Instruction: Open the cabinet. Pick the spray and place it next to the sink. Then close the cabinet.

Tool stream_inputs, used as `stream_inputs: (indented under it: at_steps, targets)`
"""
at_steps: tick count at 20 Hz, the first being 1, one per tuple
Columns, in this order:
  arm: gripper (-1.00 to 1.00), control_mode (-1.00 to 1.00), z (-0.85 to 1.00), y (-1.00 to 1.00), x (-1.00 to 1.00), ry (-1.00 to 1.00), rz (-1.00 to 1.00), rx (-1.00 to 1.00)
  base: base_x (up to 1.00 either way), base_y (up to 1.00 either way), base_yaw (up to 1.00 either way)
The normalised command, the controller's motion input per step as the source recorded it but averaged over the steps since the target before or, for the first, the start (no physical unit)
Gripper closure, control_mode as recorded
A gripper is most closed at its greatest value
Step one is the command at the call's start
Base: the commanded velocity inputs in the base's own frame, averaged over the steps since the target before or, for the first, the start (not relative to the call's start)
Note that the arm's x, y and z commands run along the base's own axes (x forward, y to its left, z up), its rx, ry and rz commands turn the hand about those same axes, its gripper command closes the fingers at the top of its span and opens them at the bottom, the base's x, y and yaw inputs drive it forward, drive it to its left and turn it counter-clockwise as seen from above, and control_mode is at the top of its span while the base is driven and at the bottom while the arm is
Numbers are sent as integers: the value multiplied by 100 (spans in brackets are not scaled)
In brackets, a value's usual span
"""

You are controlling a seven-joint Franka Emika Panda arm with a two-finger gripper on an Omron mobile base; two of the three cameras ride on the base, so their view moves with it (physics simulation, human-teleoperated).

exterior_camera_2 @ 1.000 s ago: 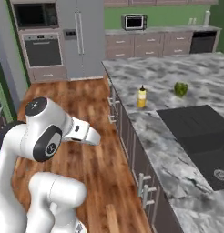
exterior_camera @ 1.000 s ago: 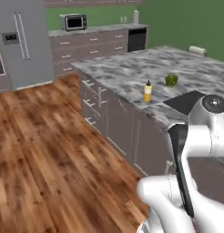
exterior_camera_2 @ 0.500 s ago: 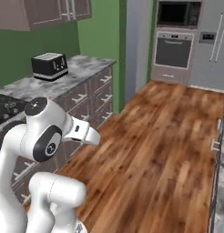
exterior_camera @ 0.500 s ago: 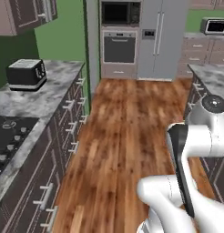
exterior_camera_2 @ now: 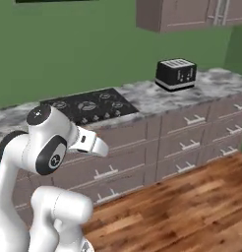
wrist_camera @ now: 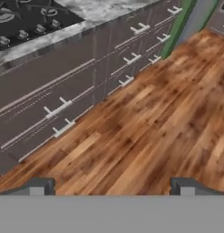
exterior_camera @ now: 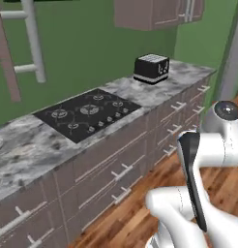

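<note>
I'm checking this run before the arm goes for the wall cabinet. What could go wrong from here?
1. The toaster stands on the counter below another cabinet; an upward reach might knock it.
2. The hand is open and aimed at the wood floor, far below the door handles, so a long swing past the drawers lies ahead.

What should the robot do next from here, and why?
Probably keep driving and turning the base until the cabinet above the counter sits squarely ahead, then raise the arm. The cabinet door already stands open, high at the left base view's left edge, while the open, empty pincer points down at the wooden floor, not near a handle.
</note>
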Motion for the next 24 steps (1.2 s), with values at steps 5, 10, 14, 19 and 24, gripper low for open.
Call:
stream_inputs:
  at_steps: [5,10,14,19,24]
  targets:
    - [-100,100,0,0,0,0,0,0,-22,0,97]
    - [-100,100,0,0,0,0,0,0,-3,53,37]
    - [-100,100,0,0,0,0,0,0,18,84,1]
    - [-100,100,0,0,0,0,0,0,4,93,1]
    - [-100,100,0,0,0,0,0,0,2,81,23]
